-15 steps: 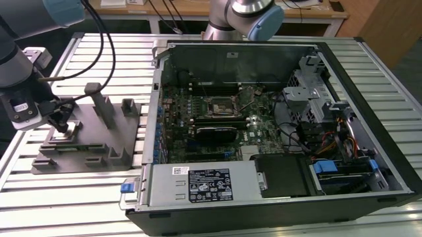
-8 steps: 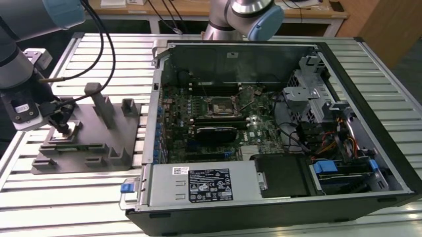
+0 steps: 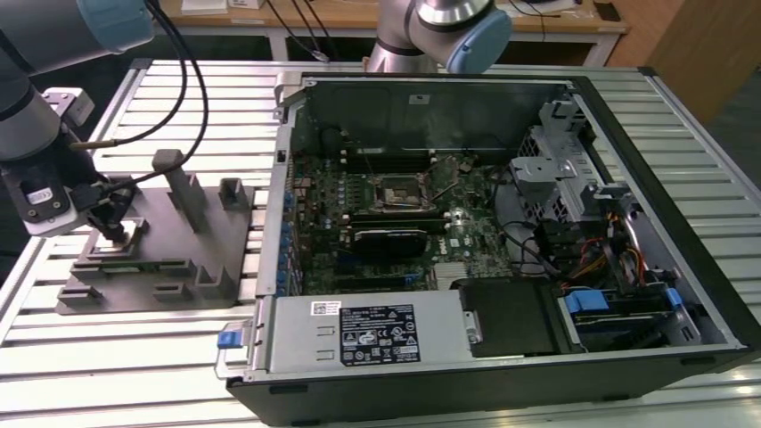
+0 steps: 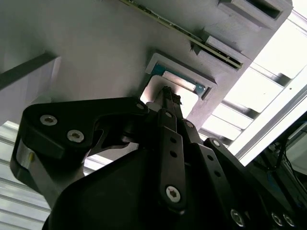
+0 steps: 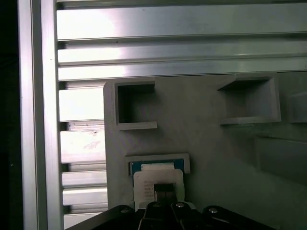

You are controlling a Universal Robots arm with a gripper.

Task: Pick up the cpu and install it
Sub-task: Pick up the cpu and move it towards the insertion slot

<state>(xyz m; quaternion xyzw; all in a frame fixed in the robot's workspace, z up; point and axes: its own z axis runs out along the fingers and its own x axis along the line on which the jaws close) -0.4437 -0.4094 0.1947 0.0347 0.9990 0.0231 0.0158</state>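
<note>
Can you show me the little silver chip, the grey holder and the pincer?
chip point(image 5: 144, 181): first wrist view, on its pale top.
grey holder point(image 5: 206, 143): first wrist view, on a bare flat part.
pincer point(image 5: 164, 189): first wrist view, between its fingertips.

I'm looking across a ribbed aluminium worktop point(image 3: 131, 366), its slats running across the exterior view. Behind it stands a wooden desk point(image 3: 356, 16) on white legs, with dark cables point(image 3: 312, 31) hanging beneath. A brown wooden panel point(image 3: 701, 49) rises at the exterior view's right. Light glares brightly off the slats in the first wrist view.
</note>
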